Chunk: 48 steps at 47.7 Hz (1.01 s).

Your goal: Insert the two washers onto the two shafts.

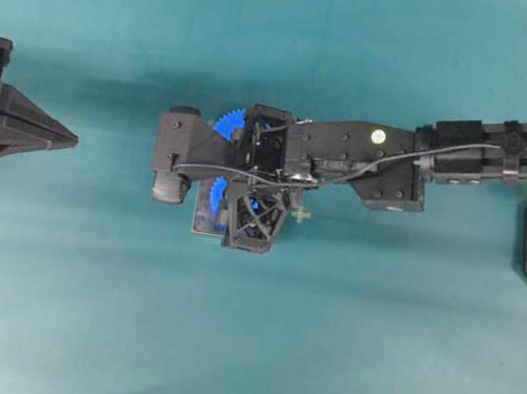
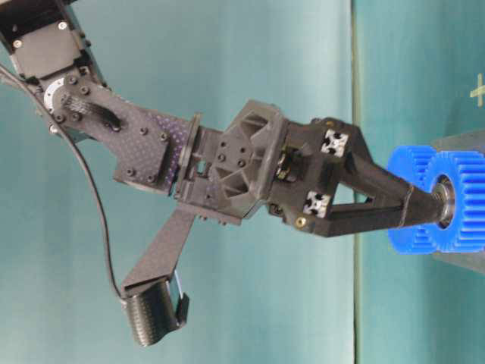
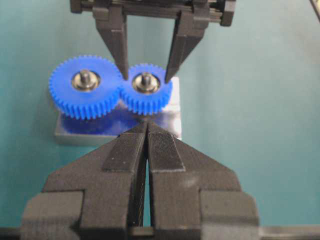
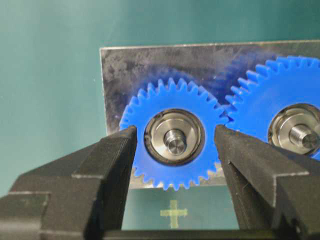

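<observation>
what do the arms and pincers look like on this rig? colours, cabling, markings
Both are matte black. The right arm has boxy, bolted segments, a white round dot on the wrist housing, and a thin black cable running along it to a black camera pod. The right pincer has angular, tapering printed fingers. The left pincer has wedge-shaped fingers with finely ribbed grip pads.

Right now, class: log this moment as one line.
right gripper: open, straddling smaller gear | washer: on shaft | left gripper: shut, apart
</observation>
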Each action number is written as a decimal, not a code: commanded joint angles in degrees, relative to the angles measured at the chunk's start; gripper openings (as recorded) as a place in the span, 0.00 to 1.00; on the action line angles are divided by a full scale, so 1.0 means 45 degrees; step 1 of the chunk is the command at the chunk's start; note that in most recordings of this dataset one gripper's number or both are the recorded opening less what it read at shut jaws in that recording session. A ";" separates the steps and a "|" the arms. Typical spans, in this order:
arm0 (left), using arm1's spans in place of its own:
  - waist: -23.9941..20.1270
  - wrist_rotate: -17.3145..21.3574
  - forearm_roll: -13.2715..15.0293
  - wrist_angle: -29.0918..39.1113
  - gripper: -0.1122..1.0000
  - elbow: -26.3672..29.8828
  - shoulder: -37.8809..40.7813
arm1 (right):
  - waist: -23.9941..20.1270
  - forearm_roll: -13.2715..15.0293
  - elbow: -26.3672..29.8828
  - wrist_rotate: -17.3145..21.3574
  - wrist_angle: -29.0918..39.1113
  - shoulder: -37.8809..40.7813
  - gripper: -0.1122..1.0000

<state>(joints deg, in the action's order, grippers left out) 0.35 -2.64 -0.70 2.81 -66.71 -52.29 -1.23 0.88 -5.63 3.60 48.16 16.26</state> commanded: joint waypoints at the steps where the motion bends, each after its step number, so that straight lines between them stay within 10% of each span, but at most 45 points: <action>1: 0.0039 -0.0020 -0.0020 -0.0117 0.10 0.0195 0.0039 | -0.0039 0.0000 0.0293 0.0000 0.0098 -0.0410 0.70; 48: 0.0039 -0.0039 -0.0039 -0.0156 0.10 0.0195 0.0020 | 0.0000 0.0020 -0.2266 0.0332 -0.1250 -0.3164 0.70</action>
<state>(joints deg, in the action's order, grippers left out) 0.44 -2.64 -0.70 2.81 -66.71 -52.29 -1.23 0.97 -15.29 4.48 43.86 5.10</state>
